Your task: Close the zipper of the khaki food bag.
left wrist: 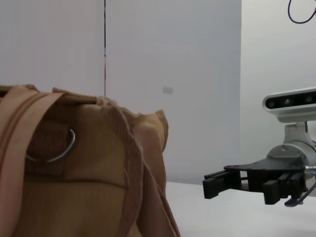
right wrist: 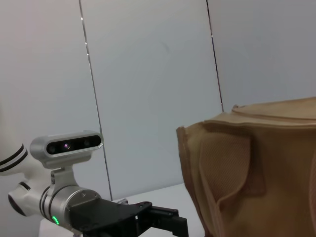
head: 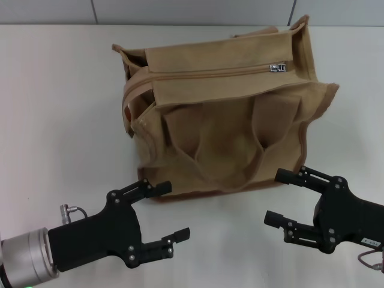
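Observation:
The khaki food bag stands in the middle of the white table, one wide handle hanging down the front. The zipper runs across the top panel, and its silver slider sits near the right end. A dark gap shows at the top's left end. My left gripper is open in front of the bag's left corner, apart from it. My right gripper is open just in front of the bag's lower right corner. The wrist views show the bag's sides and the opposite grippers.
The white table stretches to both sides of the bag, and a pale panelled wall rises behind it. A metal ring hangs on the bag's left side under the handle strap.

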